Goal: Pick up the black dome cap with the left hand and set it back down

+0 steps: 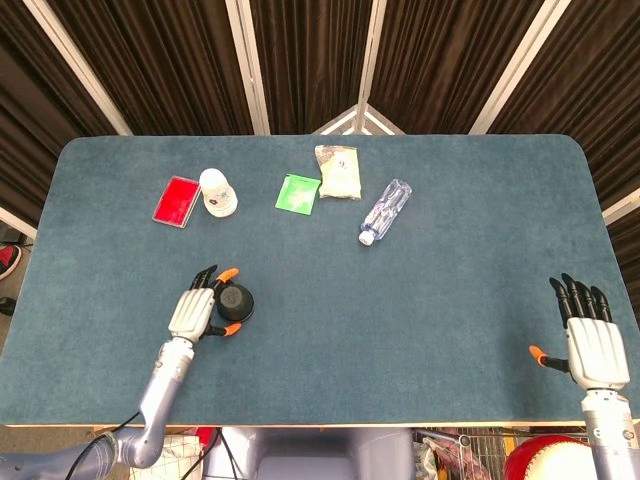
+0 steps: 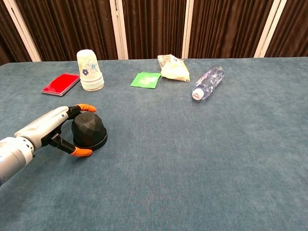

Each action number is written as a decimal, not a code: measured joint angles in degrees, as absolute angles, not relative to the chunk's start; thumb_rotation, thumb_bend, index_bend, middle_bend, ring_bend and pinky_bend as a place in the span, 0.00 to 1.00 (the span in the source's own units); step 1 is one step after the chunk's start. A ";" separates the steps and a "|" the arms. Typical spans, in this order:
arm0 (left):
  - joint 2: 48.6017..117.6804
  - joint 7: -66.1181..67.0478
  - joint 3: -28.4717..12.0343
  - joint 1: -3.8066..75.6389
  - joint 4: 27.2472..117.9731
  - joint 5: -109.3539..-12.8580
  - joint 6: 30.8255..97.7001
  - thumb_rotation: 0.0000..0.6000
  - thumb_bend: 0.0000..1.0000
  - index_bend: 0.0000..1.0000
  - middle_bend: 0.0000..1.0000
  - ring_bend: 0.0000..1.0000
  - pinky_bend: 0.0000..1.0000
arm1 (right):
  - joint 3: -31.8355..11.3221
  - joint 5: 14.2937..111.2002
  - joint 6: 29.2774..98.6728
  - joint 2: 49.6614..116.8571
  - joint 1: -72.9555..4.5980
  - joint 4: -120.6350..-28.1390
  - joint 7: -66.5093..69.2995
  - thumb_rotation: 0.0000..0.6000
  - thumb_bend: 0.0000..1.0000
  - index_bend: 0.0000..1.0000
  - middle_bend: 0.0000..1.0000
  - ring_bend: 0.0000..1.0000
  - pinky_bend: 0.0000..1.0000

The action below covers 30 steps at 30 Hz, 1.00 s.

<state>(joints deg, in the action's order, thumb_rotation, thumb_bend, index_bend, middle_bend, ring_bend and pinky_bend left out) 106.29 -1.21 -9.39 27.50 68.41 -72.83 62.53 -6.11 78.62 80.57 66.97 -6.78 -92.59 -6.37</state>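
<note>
The black dome cap point(image 1: 238, 300) point(image 2: 89, 130) stands on the blue table point(image 1: 400, 330), left of centre. My left hand point(image 1: 192, 312) point(image 2: 45, 129) wraps it from the left. Its orange-tipped fingers point(image 2: 85, 107) lie along the cap's far side, and its thumb sits against the near base rim. The cap's base stays on the cloth. At the table's near right corner my right hand point(image 1: 592, 335) hovers with its fingers spread and nothing in it; the chest view does not show it.
At the back lie a red flat case point(image 1: 176, 201) point(image 2: 61, 83), a stack of paper cups point(image 1: 217, 191) point(image 2: 90, 70), a green packet point(image 1: 297, 193) point(image 2: 146, 80), a pale snack bag point(image 1: 338, 171) point(image 2: 173, 68) and a toppled water bottle point(image 1: 385, 211) point(image 2: 208, 82).
</note>
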 measured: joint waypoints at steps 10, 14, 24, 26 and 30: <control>102.66 -2.16 -10.06 27.37 75.02 -75.28 65.25 1.00 0.47 0.33 0.41 0.00 0.00 | -6.09 78.85 80.36 67.03 -7.03 -92.77 -6.46 1.00 0.15 0.04 0.02 0.04 0.01; 100.19 -1.98 -10.34 27.27 78.86 -76.02 66.04 1.00 0.47 0.33 0.41 0.00 0.00 | -5.97 79.07 80.73 66.88 -6.83 -93.14 -6.48 1.00 0.15 0.04 0.02 0.04 0.01; 94.54 -2.09 -8.25 27.06 79.50 -88.54 73.72 1.00 0.47 0.35 0.42 0.00 0.00 | -5.64 79.61 81.37 66.80 -6.46 -93.71 -6.60 1.00 0.15 0.04 0.02 0.04 0.01; 94.28 -1.65 -7.63 27.15 76.62 -92.30 76.48 1.00 0.48 0.36 0.42 0.00 0.00 | -5.58 79.69 81.50 66.81 -6.38 -93.65 -6.57 1.00 0.15 0.04 0.02 0.04 0.01; 94.11 0.43 -5.99 27.74 66.49 -101.19 83.13 1.00 0.48 0.36 0.44 0.00 0.00 | -5.57 79.72 81.44 66.86 -6.37 -93.60 -6.41 1.00 0.15 0.04 0.02 0.04 0.01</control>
